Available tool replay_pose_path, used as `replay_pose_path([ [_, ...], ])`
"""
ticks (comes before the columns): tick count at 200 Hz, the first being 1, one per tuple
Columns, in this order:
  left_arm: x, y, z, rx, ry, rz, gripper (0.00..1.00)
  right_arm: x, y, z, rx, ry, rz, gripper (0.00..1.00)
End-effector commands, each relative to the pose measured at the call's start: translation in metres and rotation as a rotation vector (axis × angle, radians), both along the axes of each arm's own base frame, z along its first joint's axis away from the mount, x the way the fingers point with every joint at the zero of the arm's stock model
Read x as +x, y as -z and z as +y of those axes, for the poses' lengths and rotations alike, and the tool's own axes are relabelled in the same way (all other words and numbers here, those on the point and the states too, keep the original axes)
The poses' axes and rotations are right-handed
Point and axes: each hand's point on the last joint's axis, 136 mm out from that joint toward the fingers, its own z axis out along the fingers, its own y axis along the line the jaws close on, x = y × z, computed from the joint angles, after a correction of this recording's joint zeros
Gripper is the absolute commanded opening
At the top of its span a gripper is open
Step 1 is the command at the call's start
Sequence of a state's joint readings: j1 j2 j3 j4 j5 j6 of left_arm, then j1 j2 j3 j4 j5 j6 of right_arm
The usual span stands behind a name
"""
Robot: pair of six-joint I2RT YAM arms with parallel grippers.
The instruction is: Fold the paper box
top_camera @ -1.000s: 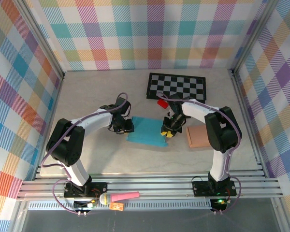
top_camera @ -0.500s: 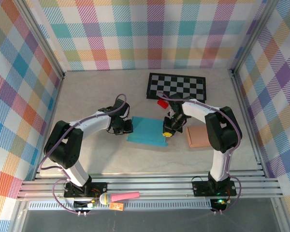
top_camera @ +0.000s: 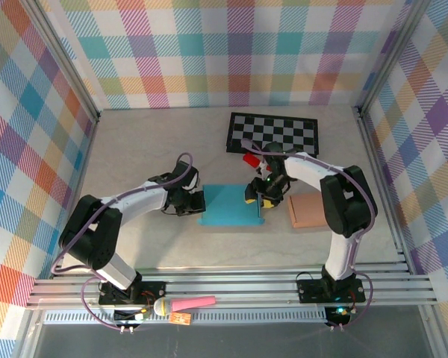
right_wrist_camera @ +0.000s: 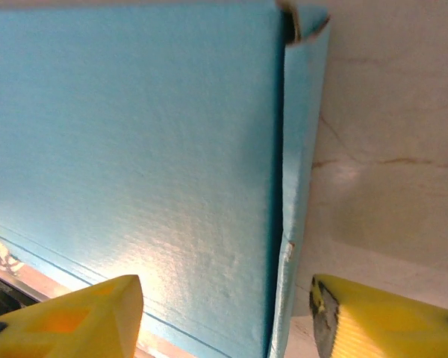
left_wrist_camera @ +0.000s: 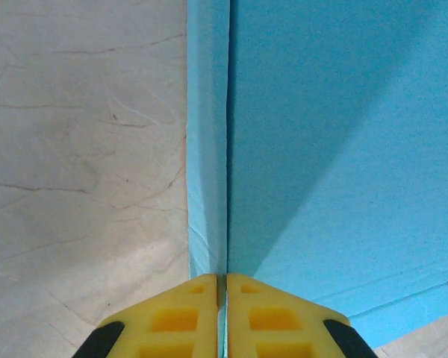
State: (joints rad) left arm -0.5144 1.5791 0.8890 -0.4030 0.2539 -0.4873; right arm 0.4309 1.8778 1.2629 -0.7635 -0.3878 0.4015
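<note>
Overhead, the paper box [top_camera: 230, 205] lies blue at mid-bench [top_camera: 134, 156]. The left fingers [top_camera: 197, 200] meet its nine o'clock edge and the right fingers [top_camera: 251, 198] its three o'clock edge. A checkered mat [top_camera: 272, 134] sits at one o'clock.

Seen from the left wrist, the left fingers [left_wrist_camera: 172, 321] are clenched on a thin blue flap that runs off toward twelve o'clock.

Seen from the right wrist, the right fingers [right_wrist_camera: 67, 313] stand spread, grasping nothing, either side of the box's folded side edge. The corner of that edge at one o'clock looks slightly crumpled.

As I judge it, the danger is on the free side: with nothing pinching it, that fold may spring open. A pull from the left alone could also slide the light box across the bench or crease the flap crookedly.
</note>
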Motion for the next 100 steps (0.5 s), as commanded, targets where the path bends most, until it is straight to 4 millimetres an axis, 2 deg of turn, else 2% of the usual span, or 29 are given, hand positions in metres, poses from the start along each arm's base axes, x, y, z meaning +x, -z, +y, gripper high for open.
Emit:
replay_pose_path([
  [1,-0.014,0.006,0.002,0.0,-0.009,0.044,0.09,0.004,-0.006,0.0,0.047,-0.05,-0.049,0.64],
  [43,-0.015,0.011,0.002,-0.006,-0.03,0.05,0.09,-0.001,0.004,-0.004,0.046,-0.074,-0.028,0.68],
  [100,-0.019,0.015,0.006,0.001,-0.042,0.053,0.06,0.002,0.003,0.013,0.16,-0.105,-0.054,0.69],
])
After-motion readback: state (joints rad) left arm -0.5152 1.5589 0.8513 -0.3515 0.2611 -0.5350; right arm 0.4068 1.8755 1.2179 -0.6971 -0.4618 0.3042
